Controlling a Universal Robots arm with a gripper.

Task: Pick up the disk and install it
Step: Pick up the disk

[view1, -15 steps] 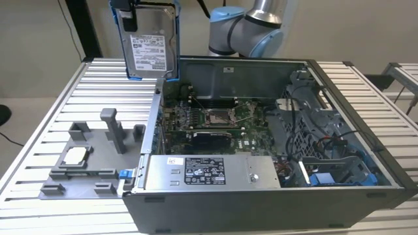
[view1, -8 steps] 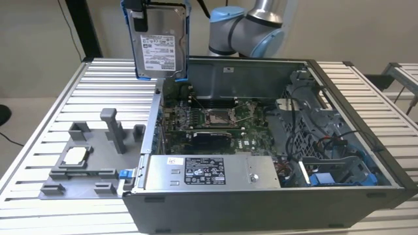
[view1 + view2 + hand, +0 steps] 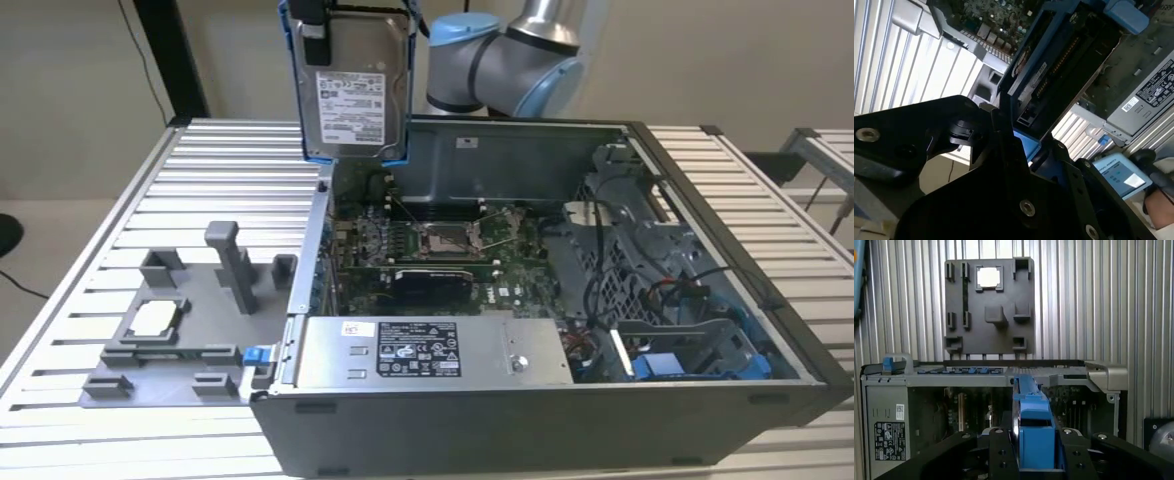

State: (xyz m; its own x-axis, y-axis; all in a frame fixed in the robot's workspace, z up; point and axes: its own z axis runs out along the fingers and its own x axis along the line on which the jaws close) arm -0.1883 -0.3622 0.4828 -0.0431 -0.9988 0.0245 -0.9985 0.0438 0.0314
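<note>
The disk (image 3: 354, 90) is a flat silver-metal rectangle with a white printed label on its broad face and a blue plastic bracket (image 3: 358, 158) framing its edges. It hangs in the air, upright on a short end with the label turned toward the exterior view, over the far left corner of the open computer case (image 3: 747, 270), touching neither case nor table (image 3: 214, 170). Both wrist views show it edge-on, blue frame foremost in the first wrist view (image 3: 1033, 435).

The disk (image 3: 354, 100), cut off and covered
The exterior view's upper edge cuts its top; in the second wrist view the gripper (image 3: 1026, 145) hides its held end.
</note>
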